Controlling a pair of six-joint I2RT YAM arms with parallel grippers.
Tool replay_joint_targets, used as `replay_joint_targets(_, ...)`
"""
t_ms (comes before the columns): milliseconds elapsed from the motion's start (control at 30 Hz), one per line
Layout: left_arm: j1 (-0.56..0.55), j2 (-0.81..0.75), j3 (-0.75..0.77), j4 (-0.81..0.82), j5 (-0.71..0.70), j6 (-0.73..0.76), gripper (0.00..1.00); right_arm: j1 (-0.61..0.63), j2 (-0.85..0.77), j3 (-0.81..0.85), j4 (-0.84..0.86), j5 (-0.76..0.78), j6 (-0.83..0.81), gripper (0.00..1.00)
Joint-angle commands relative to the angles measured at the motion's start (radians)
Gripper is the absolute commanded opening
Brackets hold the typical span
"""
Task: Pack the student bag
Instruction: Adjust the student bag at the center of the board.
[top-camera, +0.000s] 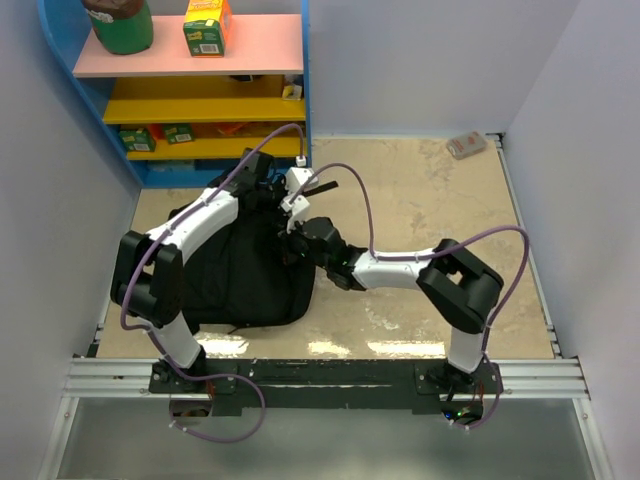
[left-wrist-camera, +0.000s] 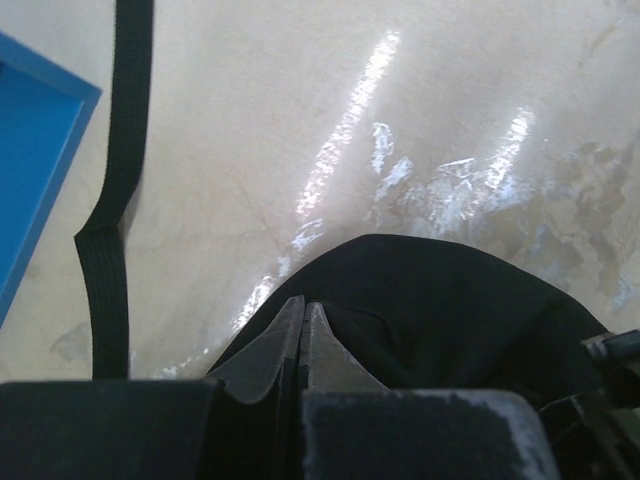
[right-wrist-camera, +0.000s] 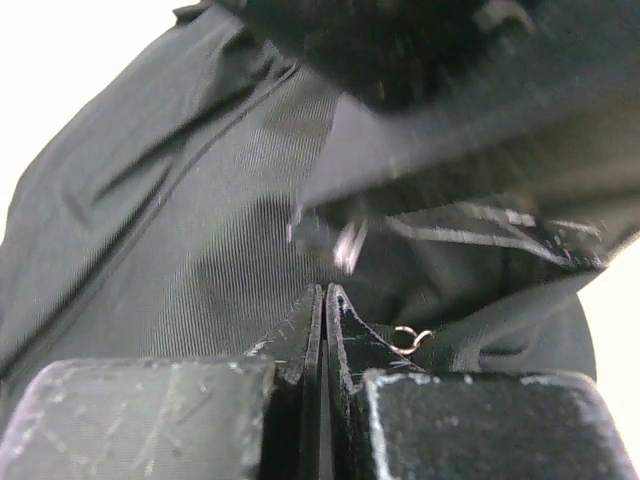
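Student bag (top-camera: 240, 275) lies slumped on the beige table (top-camera: 430, 200), just in front of the blue shelf unit (top-camera: 250, 45). The left gripper (left-wrist-camera: 305, 306) sits at the bag's edge nearest the shelf unit. Its fingers are pressed together with only a hairline between them, and whether any fabric is caught there cannot be told. A black strap (left-wrist-camera: 115, 200) lies on the table just beside the shelf unit's blue base. The right gripper (right-wrist-camera: 322, 292), a little farther from the shelf unit than the left one, is likewise closed. The bag's ribbed black fabric is right before its tips, and a small metal ring (right-wrist-camera: 410, 338) is just beside them.
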Motion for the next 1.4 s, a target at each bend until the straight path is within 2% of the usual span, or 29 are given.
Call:
replay_joint_targets(0, 0.005, -0.046, 0.103, 0.183, 0.013, -0.033, 0.0, 0.033, 0.056, 0.127, 0.065, -0.089, 0.088, 0.0)
replay_joint_targets(133, 0.005, -0.041, 0.094, 0.181, 0.019, -0.03, 0.0, 0.028, 0.001, 0.061, -0.035, 0.046, 0.09, 0.0)
replay_joint_targets(167, 0.005, -0.041, 0.085, 0.193, 0.016, -0.032, 0.0, 0.021, -0.019, 0.04, -0.05, 0.078, 0.093, 0.04)
replay_joint_targets(200, 0.005, -0.04, 0.08, 0.201, 0.014, -0.038, 0.0, 0.016, -0.038, -0.005, -0.067, 0.128, 0.096, 0.14)
replay_joint_targets(233, 0.007, -0.038, 0.077, 0.21, 0.01, -0.042, 0.0, 0.014, -0.082, -0.029, -0.079, 0.148, 0.099, 0.33)
replay_joint_targets(300, 0.005, -0.032, 0.07, 0.235, -0.015, -0.059, 0.0, 0.007, -0.13, -0.098, -0.084, 0.175, 0.099, 0.52)
replay_joint_targets(333, 0.005, -0.031, 0.067, 0.242, -0.026, -0.067, 0.0, -0.001, -0.183, -0.117, -0.099, 0.179, 0.104, 0.79)
replay_joint_targets(367, 0.005, -0.029, 0.067, 0.256, -0.047, -0.073, 0.0, -0.004, -0.208, -0.132, -0.107, 0.181, 0.102, 0.98)
replay_joint_targets(567, 0.007, -0.018, 0.067, 0.261, -0.064, -0.084, 0.0, -0.009, -0.441, -0.275, -0.168, 0.262, 0.143, 0.99)
replay_joint_targets(667, 0.007, -0.018, 0.065, 0.258, -0.066, -0.079, 0.0, -0.009, -0.505, -0.359, -0.19, 0.316, 0.194, 0.99)
replay_joint_targets(767, 0.007, -0.017, 0.065, 0.245, -0.063, -0.073, 0.0, -0.007, -0.489, -0.41, -0.219, 0.333, 0.243, 0.99)
replay_joint_targets(900, 0.005, -0.02, 0.057, 0.23, -0.05, -0.07, 0.0, -0.004, -0.345, -0.381, -0.237, 0.272, 0.278, 0.98)
replay_joint_targets(1033, 0.007, -0.031, 0.042, 0.23, -0.053, -0.065, 0.0, 0.03, -0.26, -0.363, -0.216, 0.244, 0.3, 0.91)
replay_joint_targets(1067, 0.005, -0.034, 0.039, 0.23, -0.055, -0.059, 0.0, 0.031, -0.257, -0.373, -0.199, 0.233, 0.301, 0.84)
replay_joint_targets(1133, 0.007, -0.035, 0.033, 0.23, -0.055, -0.058, 0.0, 0.031, -0.248, -0.384, -0.152, 0.213, 0.305, 0.78)
replay_joint_targets(1167, 0.007, -0.035, 0.031, 0.229, -0.055, -0.055, 0.0, 0.031, -0.245, -0.389, -0.139, 0.206, 0.303, 0.69)
replay_joint_targets(1233, 0.007, -0.035, 0.025, 0.229, -0.055, -0.055, 0.0, 0.031, -0.237, -0.393, -0.096, 0.176, 0.295, 0.58)
replay_joint_targets(1267, 0.007, -0.035, 0.025, 0.229, -0.055, -0.053, 0.0, 0.031, -0.234, -0.392, -0.089, 0.169, 0.294, 0.42)
replay_joint_targets(1333, 0.005, -0.037, 0.021, 0.23, -0.055, -0.053, 0.0, 0.031, -0.233, -0.392, -0.084, 0.155, 0.289, 0.26)
replay_joint_targets(1367, 0.007, -0.04, 0.019, 0.23, -0.056, -0.05, 0.0, 0.033, -0.237, -0.401, -0.085, 0.155, 0.288, 0.11)
